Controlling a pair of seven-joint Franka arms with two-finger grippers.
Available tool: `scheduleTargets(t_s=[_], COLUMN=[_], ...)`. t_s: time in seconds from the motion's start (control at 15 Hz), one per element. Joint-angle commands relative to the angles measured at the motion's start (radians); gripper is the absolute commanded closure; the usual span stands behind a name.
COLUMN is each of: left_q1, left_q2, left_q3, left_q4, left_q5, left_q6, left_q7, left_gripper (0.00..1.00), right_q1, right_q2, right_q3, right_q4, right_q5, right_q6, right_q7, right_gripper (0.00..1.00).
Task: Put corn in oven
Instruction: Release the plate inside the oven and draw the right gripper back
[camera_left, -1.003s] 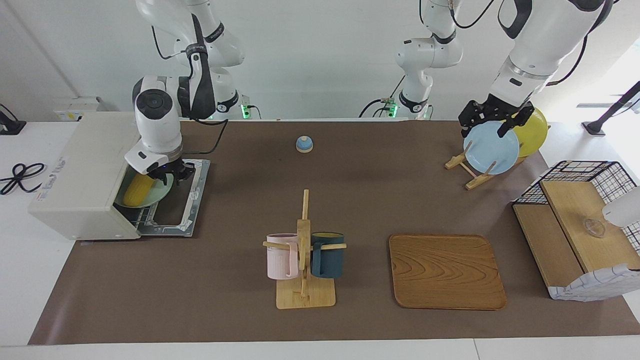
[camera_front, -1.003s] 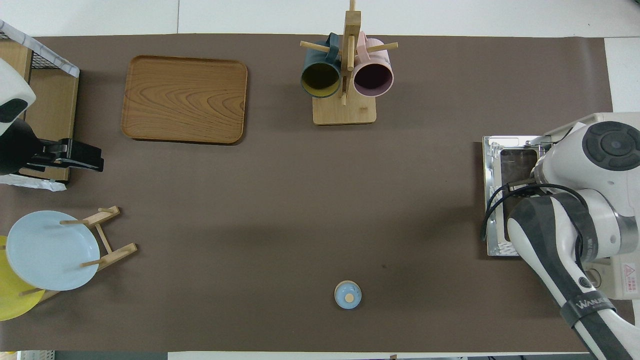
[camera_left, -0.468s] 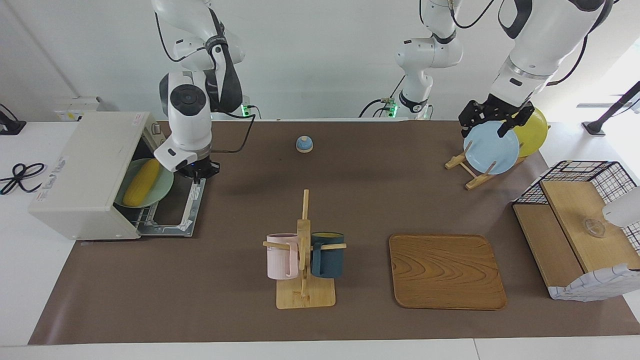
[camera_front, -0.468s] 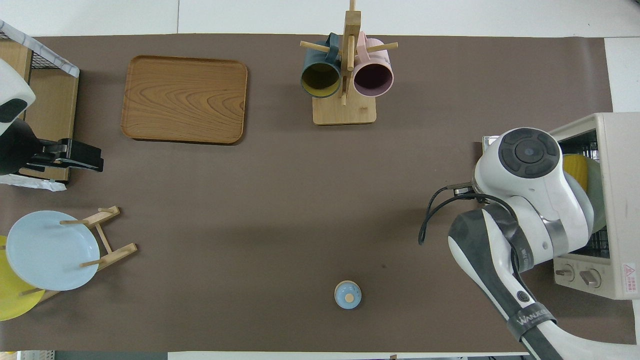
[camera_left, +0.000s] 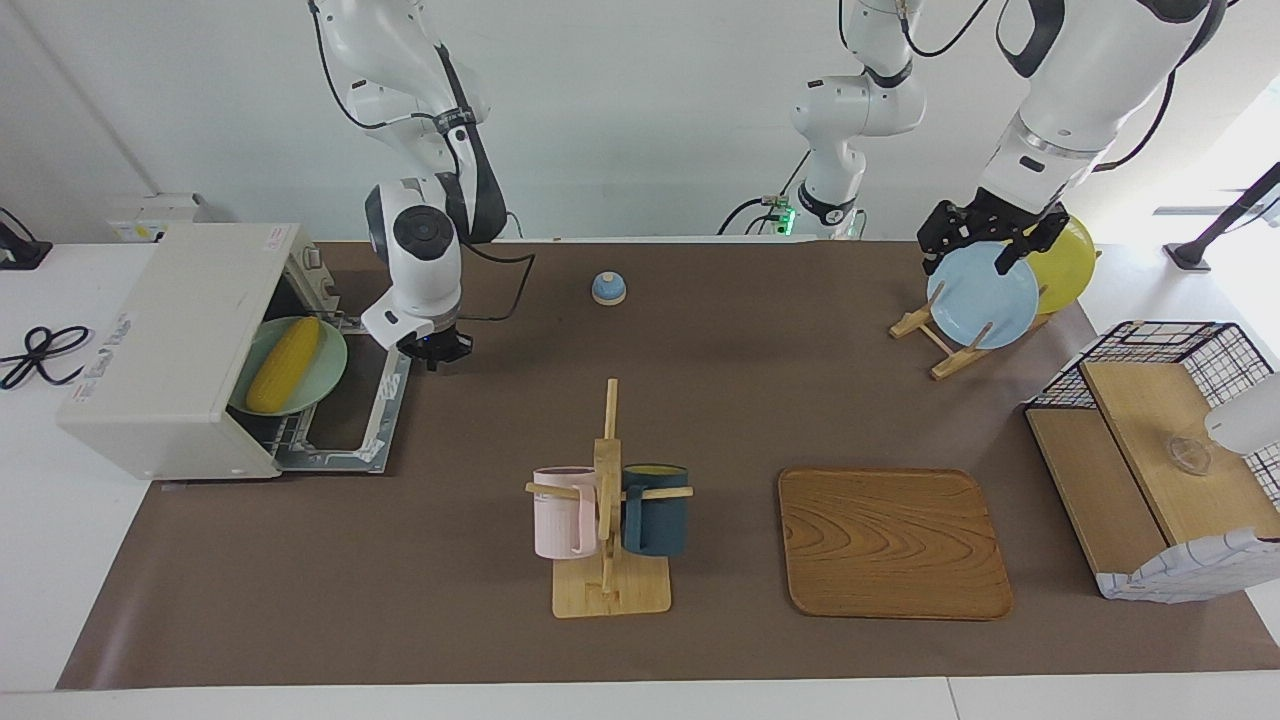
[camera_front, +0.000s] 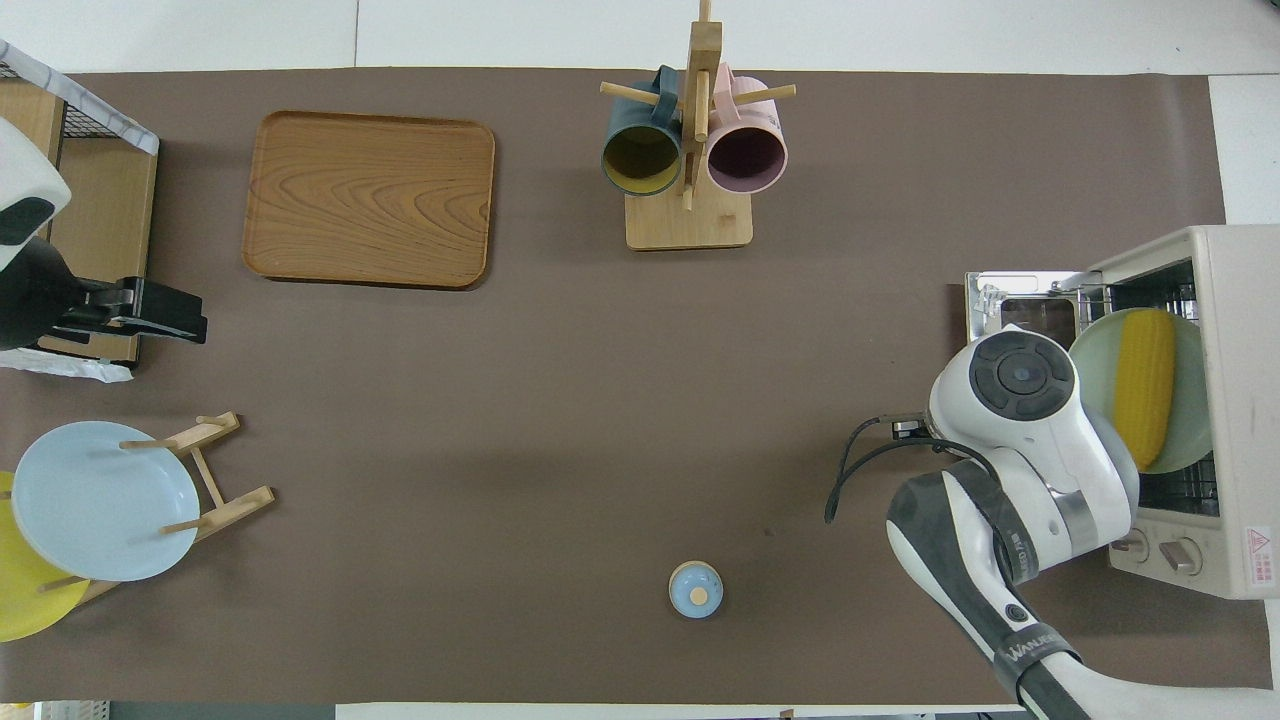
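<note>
Right gripper (camera_left: 437, 352) is held shut and empty, pointed down over the mat just beside the oven's (camera_left: 170, 350) dropped door. Corn (camera_left: 283, 364) is seen on a green plate (camera_left: 330, 365) on the oven rack — door open. Left gripper (camera_left: 985, 240) is parked open over the blue plate (camera_left: 980, 300) — arm waiting.

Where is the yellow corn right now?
The corn lies on a pale green plate in the mouth of the open oven, at the right arm's end of the table. The right gripper hangs nearby, holding nothing.
</note>
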Motion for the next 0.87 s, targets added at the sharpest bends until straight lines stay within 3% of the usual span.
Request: scheduleTargets(t_s=[0.0, 0.33, 0.8], left_q1=[0.015, 0.015, 0.015], left_q2=[-0.013, -0.013, -0.013], left_q3=[-0.012, -0.012, -0.012], left_q4=[-0.008, -0.008, -0.008], left_q5=[0.013, 0.013, 0.013], left_q6=[-0.011, -0.011, -0.011], left_q7=[-0.002, -0.002, -0.002], left_gripper=[0.00, 0.00, 0.00], right_q1=[-0.014, -0.036, -0.037], right_q2=[-0.043, -0.067, -0.070], right_q3=[0.002, 0.000, -0.002], right_q4=[-0.047, -0.101, -0.101], right_q5=[-0.006, -0.035, -0.095], right_q6=[0.010, 0.017, -0.023], right_q7=[0.014, 0.020, 0.020], right_gripper=[1.00, 1.00, 1.00])
